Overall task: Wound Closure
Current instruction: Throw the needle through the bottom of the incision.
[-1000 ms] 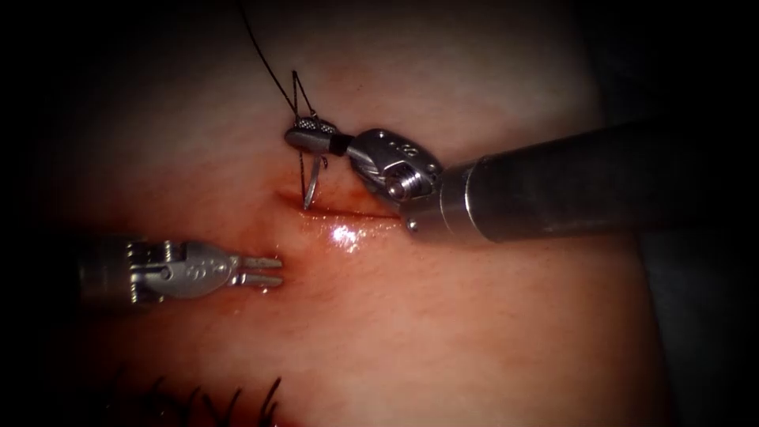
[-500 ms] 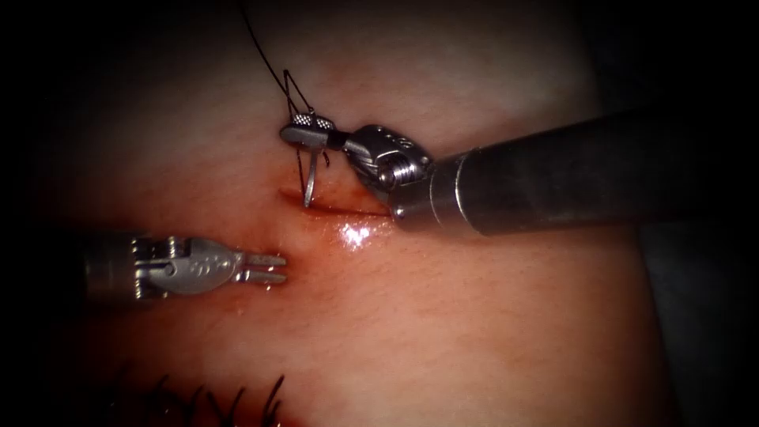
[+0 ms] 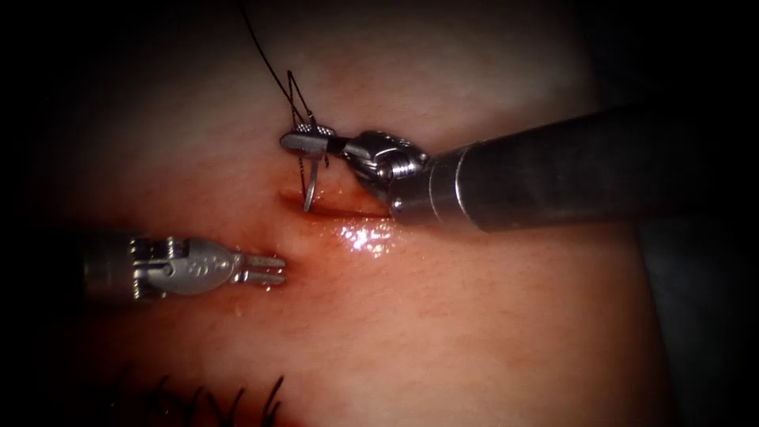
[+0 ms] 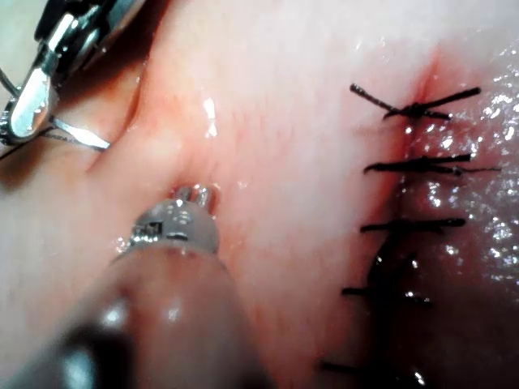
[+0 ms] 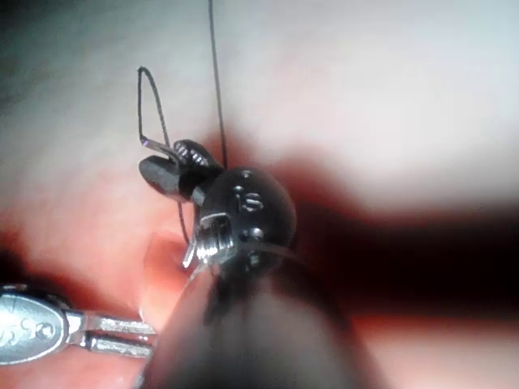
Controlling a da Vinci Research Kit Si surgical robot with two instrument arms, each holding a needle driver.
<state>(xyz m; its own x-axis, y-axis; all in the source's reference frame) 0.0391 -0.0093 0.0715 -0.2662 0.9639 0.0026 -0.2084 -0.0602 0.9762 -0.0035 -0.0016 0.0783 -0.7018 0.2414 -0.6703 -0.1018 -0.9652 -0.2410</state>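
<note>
Tissue, wet red fluid

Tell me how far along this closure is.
Done: a row of dark stitches already crosses the tissue. In hand: the right tool grips the curved steel needle near its thread end, tip at the open cut. The left tool holds nothing. Left: that cut remains unstitched.

Curved needle upright, tip at cut
</note>
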